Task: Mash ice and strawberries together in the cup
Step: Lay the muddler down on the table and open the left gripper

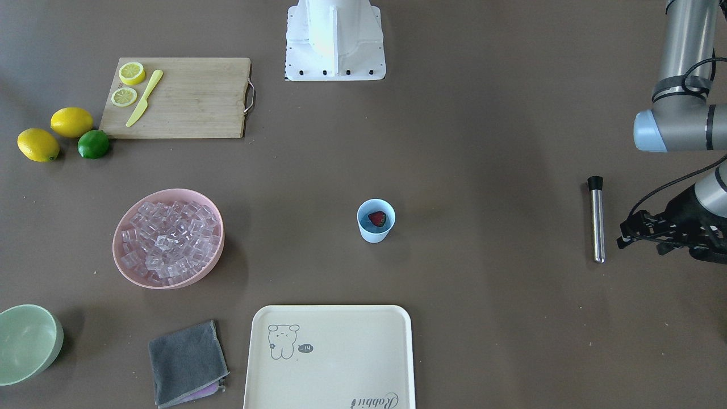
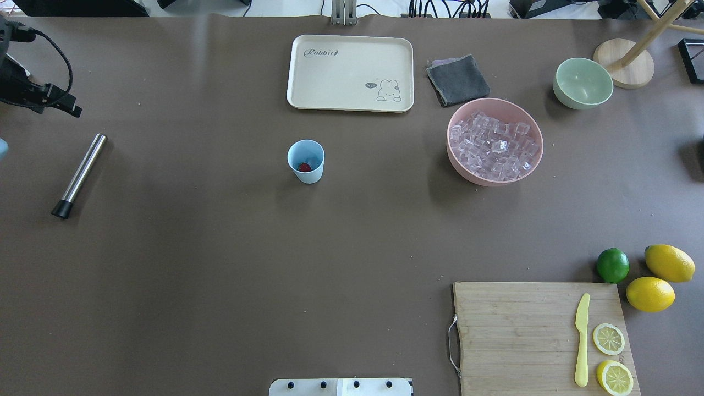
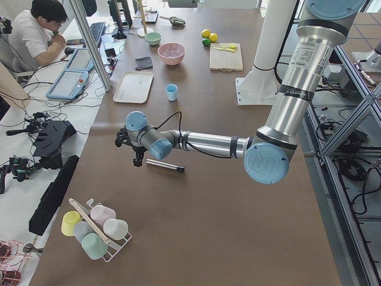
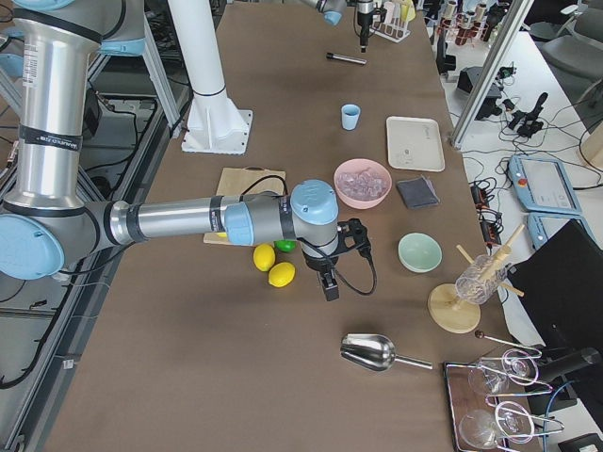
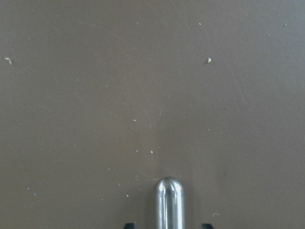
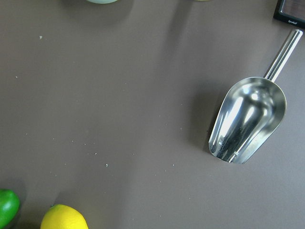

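- Brown surface (image 2: pixel 220 247) carries everything; the task's things lie well apart on it.
- Grey left arm reaches to the end of the surface. Its hand (image 1: pixel 627 234) hovers just beyond the rounded end of the steel rod. In the left wrist view two dark fingertips stand apart, with nothing between them but the rod far below.
- Right hand (image 4: pixel 330 287) hangs over the other end of the surface, near the lemons. Its fingers are wide apart.
- Pink bowl (image 2: pixel 489 181) holds all the ice (image 2: pixel 492 146), heaped up to the rim.
- Steel rod (image 2: pixel 82 170) with a black end lies flat. I judge it stiff, smooth and ready to roll, so a hold across the middle of the shaft seems safest.
- Metal scoop (image 6: pixel 248 119) lies below the right hand, empty.
- Light blue cup (image 2: pixel 311 173) stands upright in the middle, between rod and bowl. It looks light and thin, so it may slide or tip under pressing; one hand should pinch its wall near the rim.
- Red strawberry (image 2: pixel 304 166) lies at the bottom of the cup, alone as far as I see. It is probably soft.
- Single ice cubes look hard, slippery and small; scooping them should work better than pinching.
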